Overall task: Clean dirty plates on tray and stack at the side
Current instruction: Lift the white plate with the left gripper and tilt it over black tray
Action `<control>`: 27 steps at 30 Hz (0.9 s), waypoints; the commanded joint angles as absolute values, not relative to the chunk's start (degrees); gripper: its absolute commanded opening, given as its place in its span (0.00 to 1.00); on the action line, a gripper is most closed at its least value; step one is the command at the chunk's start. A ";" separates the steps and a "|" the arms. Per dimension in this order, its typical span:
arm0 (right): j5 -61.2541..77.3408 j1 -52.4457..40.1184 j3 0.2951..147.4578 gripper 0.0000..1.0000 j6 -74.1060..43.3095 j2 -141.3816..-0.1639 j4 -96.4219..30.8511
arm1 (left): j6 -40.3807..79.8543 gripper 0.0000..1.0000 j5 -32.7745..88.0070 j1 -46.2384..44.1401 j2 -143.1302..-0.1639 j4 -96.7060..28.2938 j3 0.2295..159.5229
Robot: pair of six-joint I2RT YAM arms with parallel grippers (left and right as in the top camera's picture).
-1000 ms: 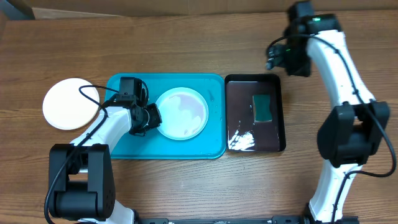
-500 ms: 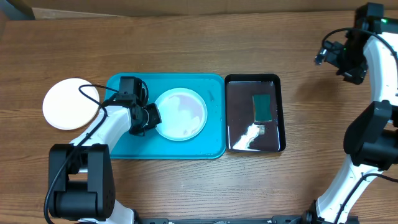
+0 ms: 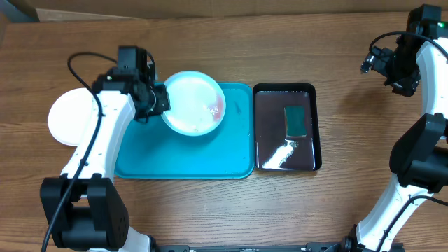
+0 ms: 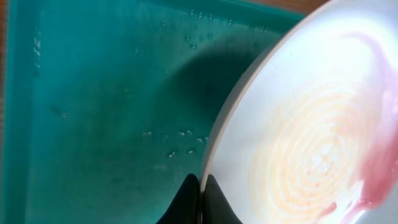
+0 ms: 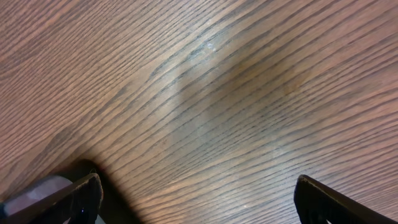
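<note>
My left gripper [image 3: 159, 100] is shut on the left rim of a pale blue plate [image 3: 194, 103] and holds it tilted above the back edge of the turquoise tray [image 3: 182, 157]. In the left wrist view the fingers [image 4: 201, 193] pinch the plate's rim [image 4: 311, 143], which carries pink and orange smears, over the wet tray [image 4: 93, 112]. A white plate [image 3: 70, 119] lies on the table left of the tray. My right gripper [image 3: 372, 63] is open and empty over bare wood at the far right [image 5: 196, 199]. No yellow-green plate is in view.
A glossy black bin [image 3: 269, 133] stands right of the tray, holding water and a green sponge [image 3: 297, 120]. A cable loops above my left arm. Cardboard runs along the table's back edge.
My left gripper has lifted the pale blue plate off the tray and carried it toward the back. My right arm swung from beside the bin to the far right, then held still.
</note>
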State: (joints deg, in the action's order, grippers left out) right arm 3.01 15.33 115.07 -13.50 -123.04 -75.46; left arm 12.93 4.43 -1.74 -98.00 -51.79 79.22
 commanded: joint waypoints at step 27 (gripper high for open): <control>3.05 15.35 115.85 1.00 -13.74 -121.91 -75.11 | 4.97 0.04 -47.81 -50.15 -96.23 -48.71 93.86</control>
